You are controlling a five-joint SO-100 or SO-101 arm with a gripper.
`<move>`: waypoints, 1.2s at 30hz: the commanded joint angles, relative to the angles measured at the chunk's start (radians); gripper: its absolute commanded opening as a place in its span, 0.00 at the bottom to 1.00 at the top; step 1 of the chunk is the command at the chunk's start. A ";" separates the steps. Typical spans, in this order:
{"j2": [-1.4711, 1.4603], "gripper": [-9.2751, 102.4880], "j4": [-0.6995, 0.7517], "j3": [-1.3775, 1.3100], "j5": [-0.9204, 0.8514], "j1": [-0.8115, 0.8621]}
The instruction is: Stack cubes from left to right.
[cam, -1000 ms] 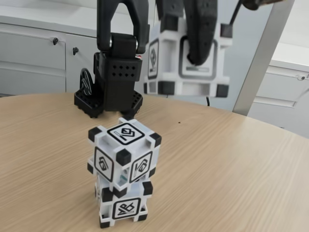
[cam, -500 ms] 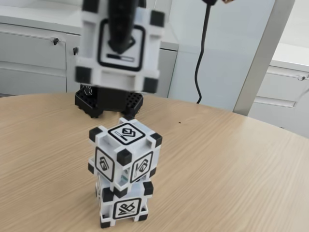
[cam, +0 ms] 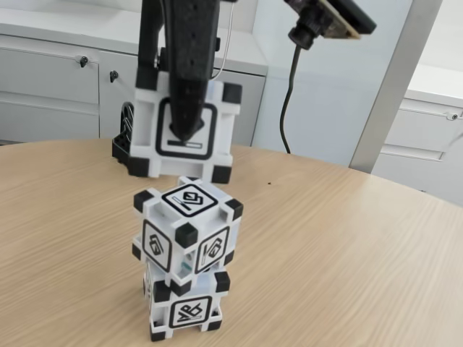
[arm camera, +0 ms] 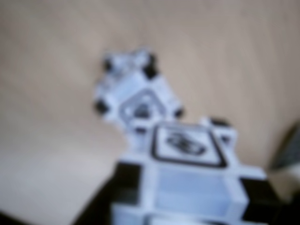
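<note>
In the fixed view, two white plastic cubes with black corner blocks stand stacked at the 6 o'clock edge of the pale wood-grain counter: the bottom cube and, twisted slightly on it, the middle cube. Each face bears a black-framed glyph; no writing is readable. Just above, toward 12 o'clock, the third cube hangs clamped in the black jaws of the gripper, apart from the stack. Behind are grey cabinets. The wrist view is blurred.
</note>
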 commanded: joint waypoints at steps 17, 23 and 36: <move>0.011 0.26 0.012 -0.006 0.020 -0.003; 0.017 0.26 0.012 -0.006 0.057 -0.086; 0.009 0.26 0.012 0.026 0.037 -0.069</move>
